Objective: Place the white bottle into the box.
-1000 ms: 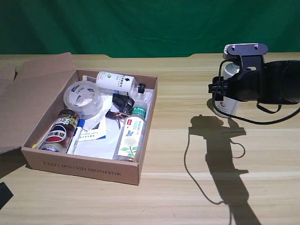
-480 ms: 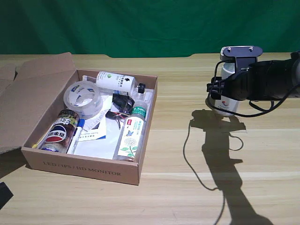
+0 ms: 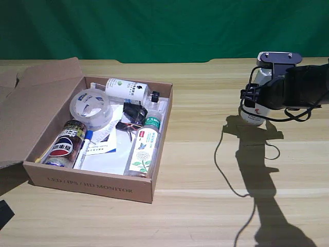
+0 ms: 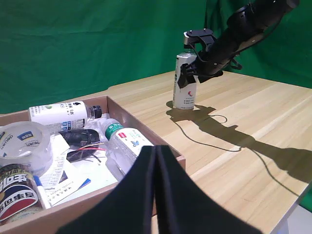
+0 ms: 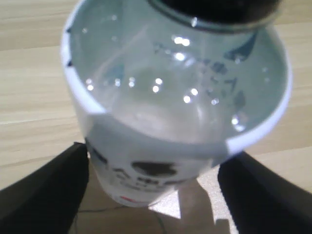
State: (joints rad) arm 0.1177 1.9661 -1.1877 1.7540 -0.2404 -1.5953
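Two dark fingers flanking the white bottle in the wrist view, closed or not impossible to tell; upright on the desk, well apart from the box, gripper around it.

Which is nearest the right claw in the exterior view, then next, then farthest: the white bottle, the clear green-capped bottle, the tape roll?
1. The white bottle, at the right claw, exterior view's right.
2. The clear green-capped bottle, along the box's right wall.
3. The tape roll, in the box's left half.
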